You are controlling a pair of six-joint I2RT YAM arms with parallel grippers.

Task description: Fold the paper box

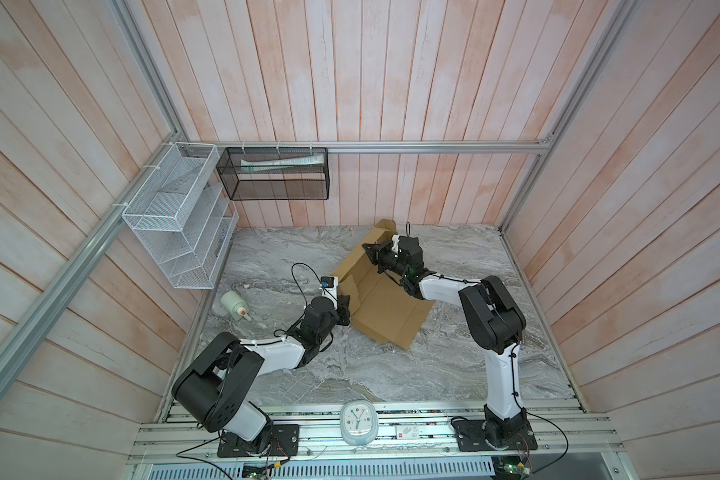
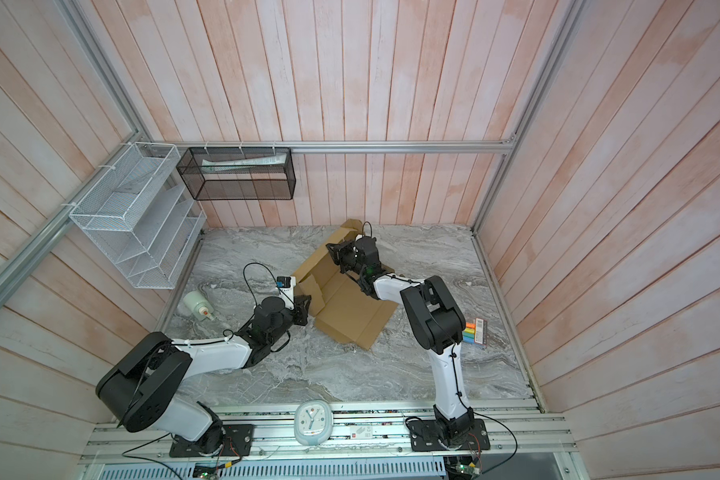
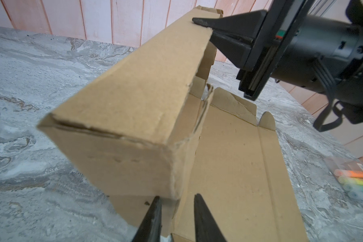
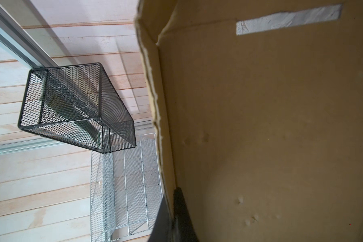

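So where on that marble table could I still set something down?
Free: the wide front strip of table between the paper box and the clock; the far corner beyond the bottle. Crowded: mid-table, around the box, left gripper and right gripper.

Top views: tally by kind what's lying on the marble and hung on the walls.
paper box: 1
bottle: 1
marker pack: 1
mesh racks: 2, the white mesh rack and the black mesh rack
Total: 5
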